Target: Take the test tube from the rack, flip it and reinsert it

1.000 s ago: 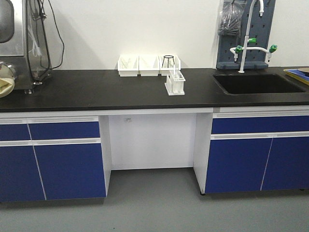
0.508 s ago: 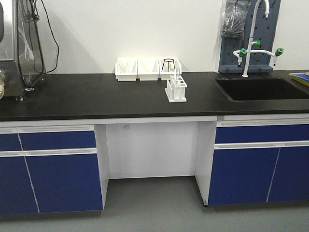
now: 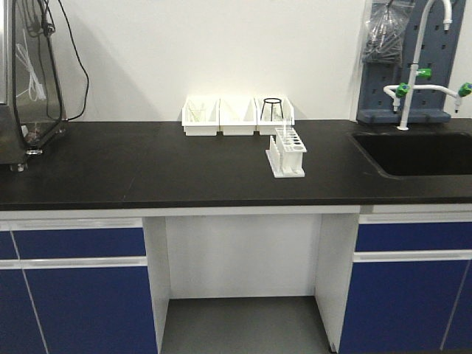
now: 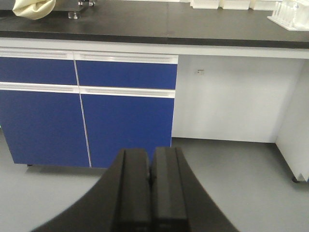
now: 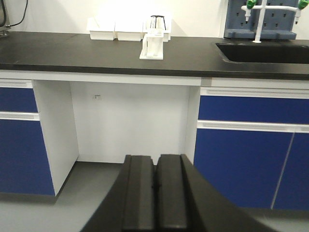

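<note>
Tube (image 3: 283, 137) and rack (image 3: 287, 156) are seen together on the black tabletop (image 3: 147, 166). The tube is made out only faintly, as a thin clear upright toward the far end of the rack, rising above the top plate. The exact hole cannot be told. The rack is set right of the tabletop's middle, just in front of a row of three white bins (image 3: 237, 118) placed against the wall. A black ring stand (image 3: 272, 108) is seen in the right bin. A sink (image 3: 420, 153) is let into the tabletop well to the right of the rack. A white faucet (image 3: 422, 73) with green knobs is mounted behind the sink, before a grey pegboard (image 3: 372, 96). At the left end an apparatus (image 3: 29, 125) with black cables is stood on the tabletop. Blue cabinets (image 3: 74, 310) are fitted below on both sides, with a white recess between them under the rack.

The left tool (image 4: 151, 179) is held low before the left cabinets, well apart from the rack. Its black fingers are pressed together with nothing between them. The right tool (image 5: 155, 183) is likewise closed on nothing and is pointed at the recess, with the rack seen far off on the tabletop above.
</note>
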You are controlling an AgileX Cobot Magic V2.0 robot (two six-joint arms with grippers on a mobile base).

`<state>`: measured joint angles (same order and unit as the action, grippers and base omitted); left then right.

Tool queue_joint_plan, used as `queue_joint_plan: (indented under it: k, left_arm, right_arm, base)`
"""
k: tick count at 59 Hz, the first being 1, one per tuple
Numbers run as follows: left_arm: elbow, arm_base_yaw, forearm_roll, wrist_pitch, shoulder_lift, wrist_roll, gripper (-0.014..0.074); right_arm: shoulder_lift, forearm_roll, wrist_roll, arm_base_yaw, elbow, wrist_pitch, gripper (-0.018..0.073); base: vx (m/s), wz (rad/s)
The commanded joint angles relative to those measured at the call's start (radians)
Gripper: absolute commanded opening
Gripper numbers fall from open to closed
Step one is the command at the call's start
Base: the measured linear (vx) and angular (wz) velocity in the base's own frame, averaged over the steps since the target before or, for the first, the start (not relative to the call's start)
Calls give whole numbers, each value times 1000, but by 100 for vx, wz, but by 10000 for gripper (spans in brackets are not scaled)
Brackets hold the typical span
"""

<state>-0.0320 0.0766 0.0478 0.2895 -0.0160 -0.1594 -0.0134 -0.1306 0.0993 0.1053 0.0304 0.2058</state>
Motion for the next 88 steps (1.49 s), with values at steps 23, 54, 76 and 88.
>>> queue_joint_plan:
  k: [23, 54, 76, 88]
  left_arm:
    - [0, -7, -4, -87, -11, 0, -6]
    - [0, -7, -4, -87, -11, 0, -6]
    - [0, -7, -4, -87, -11, 0, -6]
    - [0, -7, -4, -87, -11, 0, -6]
  right_arm:
    - [-7, -12, -5, -2, 1, -79, -11]
    - [-7, -12, -5, -2, 1, -79, -11]
    - [-7, -12, -5, -2, 1, -79, -11]
    - [-7, -12, -5, -2, 1, -79, -11]
  base:
    - [47, 5]
    - [47, -4]
    - [41, -2]
    - [34, 2]
